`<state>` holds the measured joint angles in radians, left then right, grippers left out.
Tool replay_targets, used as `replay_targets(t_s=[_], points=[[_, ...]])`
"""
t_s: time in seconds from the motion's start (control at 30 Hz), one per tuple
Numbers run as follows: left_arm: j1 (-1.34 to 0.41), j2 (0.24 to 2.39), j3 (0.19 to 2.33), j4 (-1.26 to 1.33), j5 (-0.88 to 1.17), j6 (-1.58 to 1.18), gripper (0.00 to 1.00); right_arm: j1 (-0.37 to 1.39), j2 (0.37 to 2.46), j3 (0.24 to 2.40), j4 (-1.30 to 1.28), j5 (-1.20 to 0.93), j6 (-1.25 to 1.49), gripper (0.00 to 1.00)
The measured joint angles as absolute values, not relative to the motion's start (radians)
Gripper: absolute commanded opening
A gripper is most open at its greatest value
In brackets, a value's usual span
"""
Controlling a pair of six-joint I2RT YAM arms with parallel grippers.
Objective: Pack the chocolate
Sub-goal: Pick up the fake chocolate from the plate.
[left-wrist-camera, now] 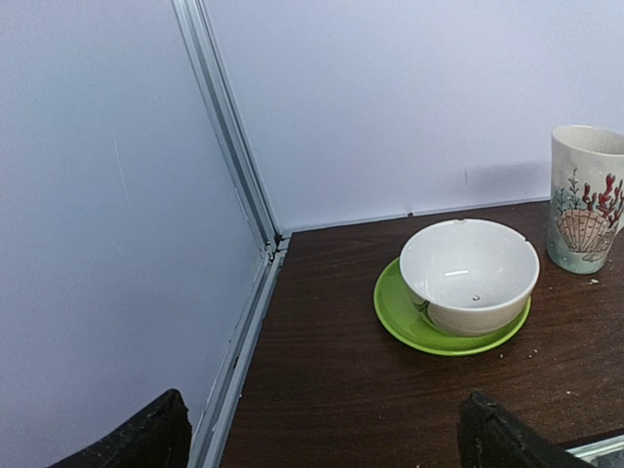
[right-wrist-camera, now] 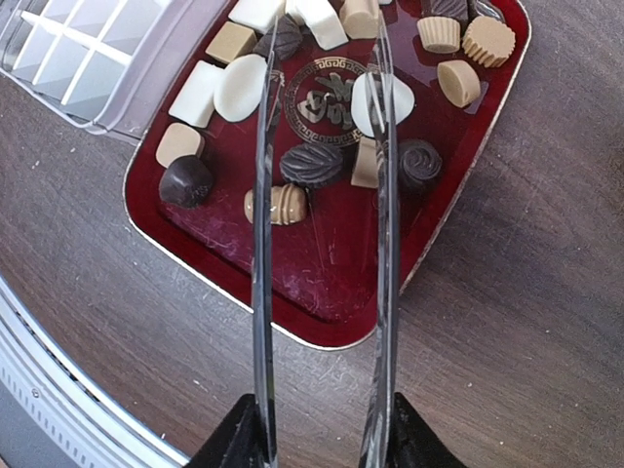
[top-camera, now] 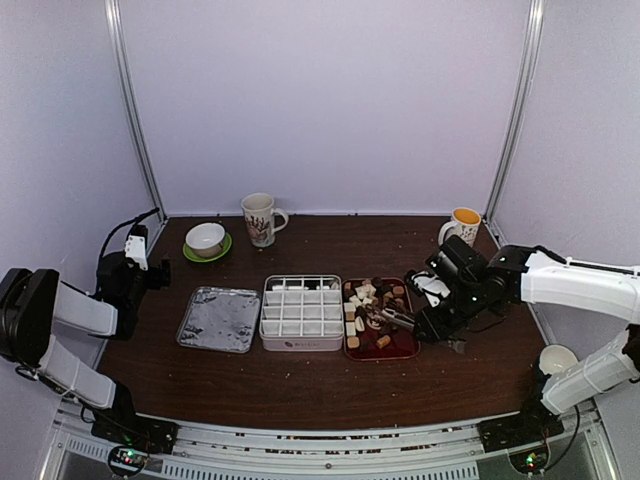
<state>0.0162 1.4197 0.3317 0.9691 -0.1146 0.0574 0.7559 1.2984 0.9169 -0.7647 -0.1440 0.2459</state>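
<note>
My right gripper [right-wrist-camera: 317,434] clamps the tongs [right-wrist-camera: 261,253], tips spread over chocolates [right-wrist-camera: 312,164] just ahead. Divided box [top-camera: 300,343] beyond looks empty; all packing remains.

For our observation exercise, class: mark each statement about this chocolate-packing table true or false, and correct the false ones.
1. The white divided box holds no chocolate. True.
2. The left fingers grip the white bowl. False: they are spread open, short of the bowl, which sits on a green saucer.
3. The right fingers hold metal tongs above the dark-red tray. True.
4. All the chocolate is dark brown. False: tan and cream-white pieces lie in the tray too.
</note>
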Motion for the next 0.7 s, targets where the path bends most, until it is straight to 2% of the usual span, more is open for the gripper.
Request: replay_targets(t_s=[0.1, 0.7], points=[[0.016, 1.420, 0.332, 0.970, -0.115, 0.057, 0.98, 0.756, 1.317, 0.937, -0.764, -0.142, 0.235, 0.34], [0.016, 1.420, 0.332, 0.970, -0.115, 0.058, 0.98, 0.756, 1.401, 1.011, -0.742, -0.132, 0.205, 0.34]])
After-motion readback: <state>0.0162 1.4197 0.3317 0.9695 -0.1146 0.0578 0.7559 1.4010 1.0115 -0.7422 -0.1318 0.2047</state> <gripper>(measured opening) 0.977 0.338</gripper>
